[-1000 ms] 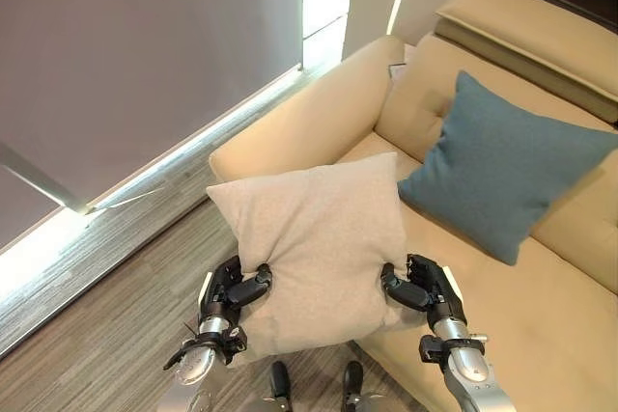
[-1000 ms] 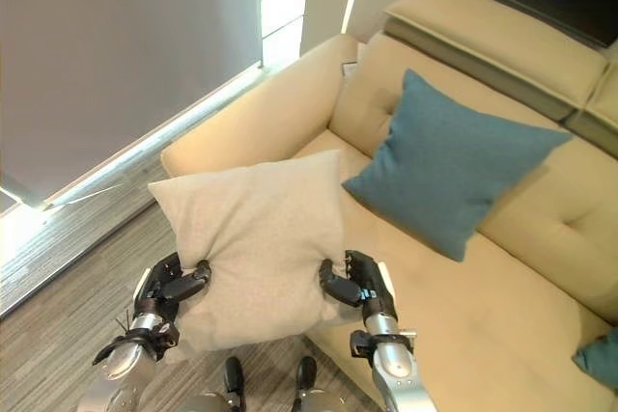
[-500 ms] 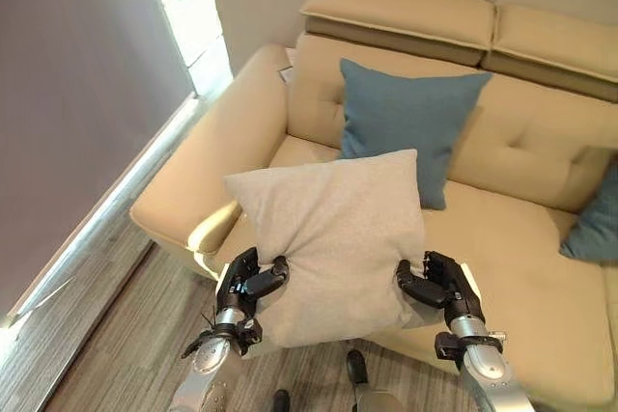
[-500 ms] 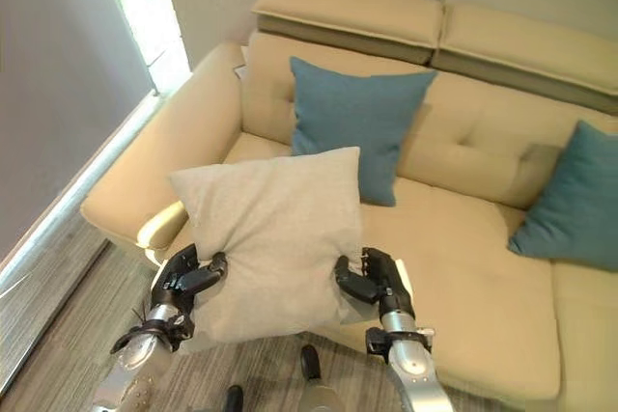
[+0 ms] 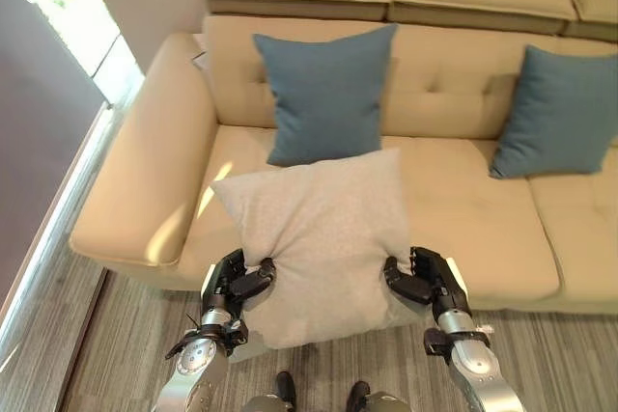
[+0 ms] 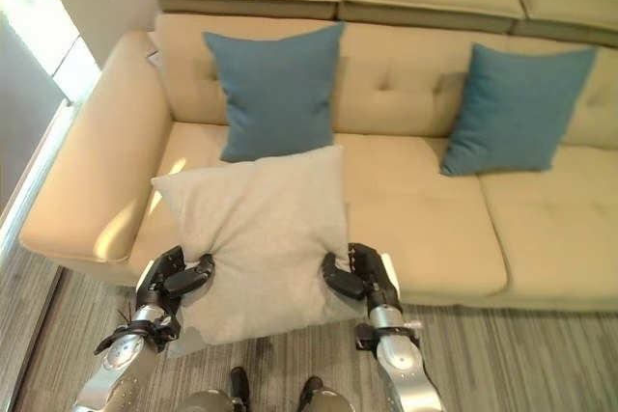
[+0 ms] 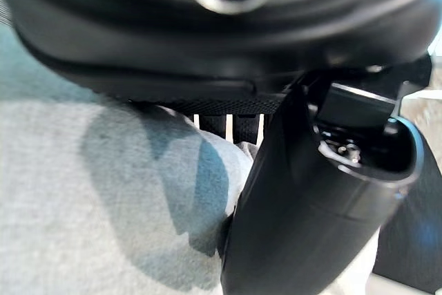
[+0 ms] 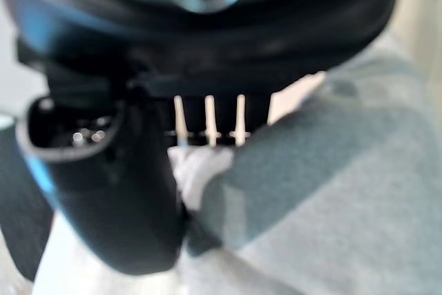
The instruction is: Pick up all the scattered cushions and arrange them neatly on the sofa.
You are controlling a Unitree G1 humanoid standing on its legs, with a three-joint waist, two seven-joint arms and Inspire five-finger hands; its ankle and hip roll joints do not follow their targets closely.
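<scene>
Holding square beige fabric cushion [image 5: 319, 238] upright before tan leather sofa [image 5: 463, 209]: left hand [image 5: 232, 284] and right hand [image 5: 425, 277] pinch side edges, likely squaring it for placement beside blue cushion [image 5: 323, 94].

beige cushion [image 5: 319, 238] upright, off the floor, pinched at both side edges, in front of sofa [image 5: 463, 209] seat; two blue cushions [image 5: 325, 94] [image 5: 558, 108] lean upright against backrest, well apart

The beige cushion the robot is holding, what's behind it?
Behind the beige cushion lies the sofa seat, with a blue cushion propped against the backrest; its lower edge is covered.
</scene>
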